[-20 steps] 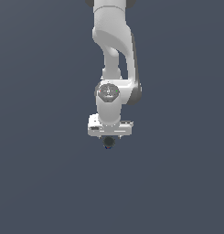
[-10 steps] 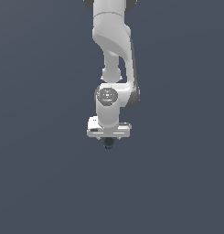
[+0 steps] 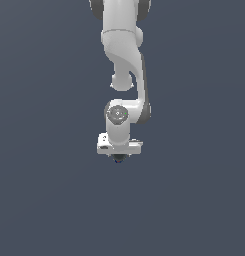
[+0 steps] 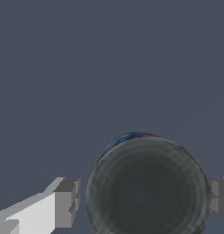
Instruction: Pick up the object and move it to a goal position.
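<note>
Your arm has swung lower since a second ago; gripper point(image 4: 141, 201) fingers point(image 4: 65, 201) sit wide either side of the can point(image 4: 147, 189), small gaps showing.

One white, jointed robot arm point(image 3: 125, 75) hangs down into the exterior view. It carries one gripper point(image 4: 143, 197), and the wrist view shows that gripper's two grey, blocky fingers point(image 4: 66, 202), one on each side. There is one small round can point(image 4: 147, 187), with a dark grey ringed top and a thin edge of blue and red label showing along its rim; in the exterior view only a dark sliver of it peeks out below the gripper. One plain slate-grey worktop point(image 3: 44, 190) fills the background of both views.
</note>
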### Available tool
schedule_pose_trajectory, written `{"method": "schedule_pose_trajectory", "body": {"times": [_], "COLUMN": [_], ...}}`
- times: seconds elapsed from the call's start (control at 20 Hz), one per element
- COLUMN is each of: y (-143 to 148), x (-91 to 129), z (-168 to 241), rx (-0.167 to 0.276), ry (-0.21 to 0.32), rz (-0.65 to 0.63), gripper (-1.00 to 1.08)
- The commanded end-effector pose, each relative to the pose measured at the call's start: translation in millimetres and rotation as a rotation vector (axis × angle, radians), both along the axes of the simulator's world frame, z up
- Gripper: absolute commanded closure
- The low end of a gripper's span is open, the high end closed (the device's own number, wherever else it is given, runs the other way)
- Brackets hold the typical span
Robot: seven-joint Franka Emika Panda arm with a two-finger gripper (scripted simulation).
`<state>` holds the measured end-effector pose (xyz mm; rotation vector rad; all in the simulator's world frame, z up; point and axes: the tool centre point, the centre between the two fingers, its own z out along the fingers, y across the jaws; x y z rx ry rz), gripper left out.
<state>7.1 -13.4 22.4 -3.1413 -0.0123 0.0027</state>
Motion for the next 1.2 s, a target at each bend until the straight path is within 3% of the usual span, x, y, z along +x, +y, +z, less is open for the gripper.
{"method": "schedule_pose_trajectory", "body": {"times": [0.0, 0.15, 0.2, 0.8, 1.15], "y": [-0.1, -0.1, -0.1, 0.0, 3.3], "x": [0.7, 1.5, 1.5, 1.2, 4.2], "z": [-6.6, -8.7, -8.7, -6.7, 18.3], "rx": [0.0, 0.0, 0.0, 0.0, 0.0], "ry": [-0.002, -0.002, -0.002, -0.001, -0.001], "rz": [0.0, 0.0, 0.0, 0.0, 0.0], "gripper": [-0.92, -0.92, 1.08, 1.08, 1.08]}}
